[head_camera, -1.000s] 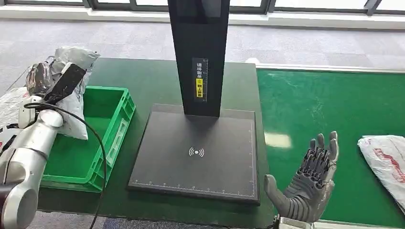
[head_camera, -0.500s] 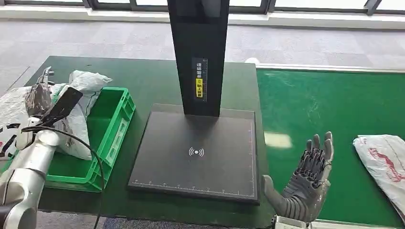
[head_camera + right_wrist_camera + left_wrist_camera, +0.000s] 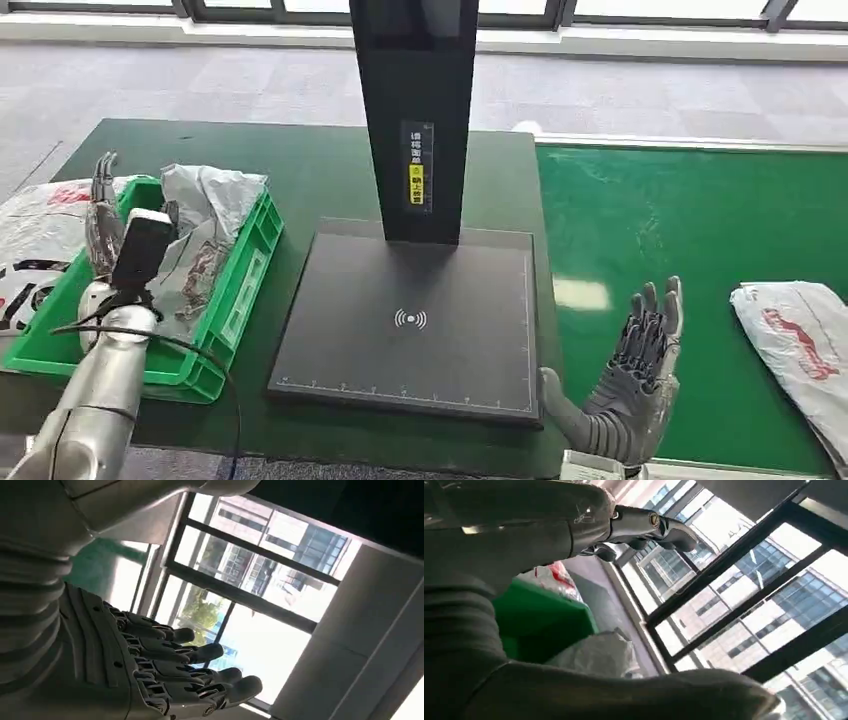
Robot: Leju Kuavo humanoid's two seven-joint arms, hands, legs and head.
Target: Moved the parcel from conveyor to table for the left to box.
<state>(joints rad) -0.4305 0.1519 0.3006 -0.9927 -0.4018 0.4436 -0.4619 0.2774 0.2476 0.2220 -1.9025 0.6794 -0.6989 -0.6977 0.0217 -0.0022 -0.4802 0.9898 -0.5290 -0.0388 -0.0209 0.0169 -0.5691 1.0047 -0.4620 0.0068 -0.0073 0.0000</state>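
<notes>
A crumpled grey parcel (image 3: 207, 238) lies in the green crate (image 3: 250, 262) at the table's left. My left hand (image 3: 104, 214) stands beside it over the crate, fingers straight and apart, holding nothing. In the left wrist view its fingers (image 3: 649, 524) stretch out with an empty gap, above the crate (image 3: 541, 620) and the parcel (image 3: 596, 655). My right hand (image 3: 634, 378) is open, fingers up, at the near edge of the green conveyor (image 3: 690, 220). Its spread fingers (image 3: 175, 666) are empty. A white parcel (image 3: 797, 338) lies on the conveyor to the right of that hand.
A black scanner pillar (image 3: 415, 110) rises from a flat black base plate (image 3: 410, 320) in the middle of the dark green table (image 3: 310, 170). More white parcels (image 3: 38, 228) lie left of the crate.
My left arm came down and the grey parcel went from above the crate's left edge into the crate. The hand's fingers stand free of it. The conveyor parcel slid slightly left.
</notes>
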